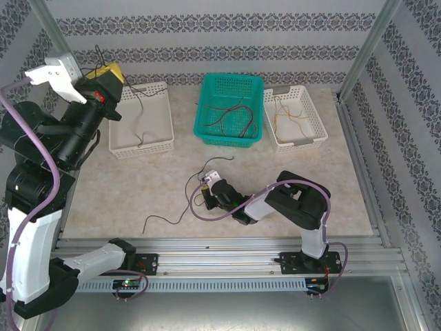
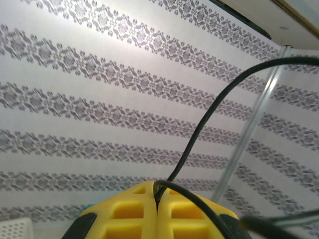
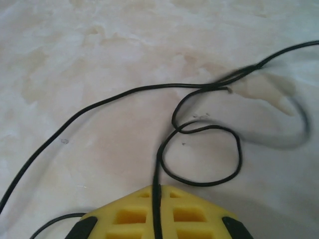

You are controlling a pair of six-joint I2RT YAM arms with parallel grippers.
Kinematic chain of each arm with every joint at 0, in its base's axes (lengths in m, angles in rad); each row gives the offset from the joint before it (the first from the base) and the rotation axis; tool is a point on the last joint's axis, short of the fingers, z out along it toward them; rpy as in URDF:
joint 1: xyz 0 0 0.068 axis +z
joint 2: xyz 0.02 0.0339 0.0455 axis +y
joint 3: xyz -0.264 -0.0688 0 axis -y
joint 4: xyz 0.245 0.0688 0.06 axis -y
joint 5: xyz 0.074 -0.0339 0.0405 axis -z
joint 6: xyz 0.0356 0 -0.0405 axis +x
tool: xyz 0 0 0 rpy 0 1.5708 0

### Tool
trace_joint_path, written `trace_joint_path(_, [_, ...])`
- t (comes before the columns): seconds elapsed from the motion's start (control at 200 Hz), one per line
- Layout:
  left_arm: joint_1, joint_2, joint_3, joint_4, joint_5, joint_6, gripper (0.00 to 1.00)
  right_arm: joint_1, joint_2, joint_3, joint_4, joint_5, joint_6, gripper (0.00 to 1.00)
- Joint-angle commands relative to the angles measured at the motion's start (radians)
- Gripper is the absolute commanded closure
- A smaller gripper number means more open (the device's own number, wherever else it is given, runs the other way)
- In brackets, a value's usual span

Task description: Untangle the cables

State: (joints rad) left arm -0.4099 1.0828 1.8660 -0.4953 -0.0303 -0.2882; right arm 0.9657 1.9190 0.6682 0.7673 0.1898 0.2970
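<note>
Low centre of the top view, my right gripper (image 1: 207, 183) clamps the looped black cable (image 3: 237, 149) on the table (image 1: 326, 174); upper left, my left gripper (image 1: 112, 73) pinches another wire (image 2: 199, 129) aloft. Separating step. Next, I reckon: lift gently, easing that loop open.

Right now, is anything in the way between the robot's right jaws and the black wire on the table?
No, nothing visible stands between them. The right jaws are shut on the black wire, which loops over the bare table just ahead of them.
</note>
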Motion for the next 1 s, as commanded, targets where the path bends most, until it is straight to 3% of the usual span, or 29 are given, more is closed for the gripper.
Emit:
trace_joint_path(0.0, [0.014,0.047,0.05,-0.035,-0.065,0.135,1.0,-0.018,-0.024,-0.042,0.037,0.026,0.059,1.0])
trace_joint_path(0.185, [0.019,0.115,0.064,0.008,-0.128,0.251,1.0,-0.016,-0.077,-0.078,0.084,-0.019,0.08,1.0])
trace_joint_path(0.44, [0.076,0.2,0.008,0.084,-0.152,0.346,1.0,0.008,-0.267,-0.111,0.022,-0.024,0.058,1.0])
trace_joint_path(0.994, [0.329,0.448,-0.077,0.187,-0.059,0.208,1.0,0.09,-0.932,-0.13,-0.402,-0.01,-0.082,1.0])
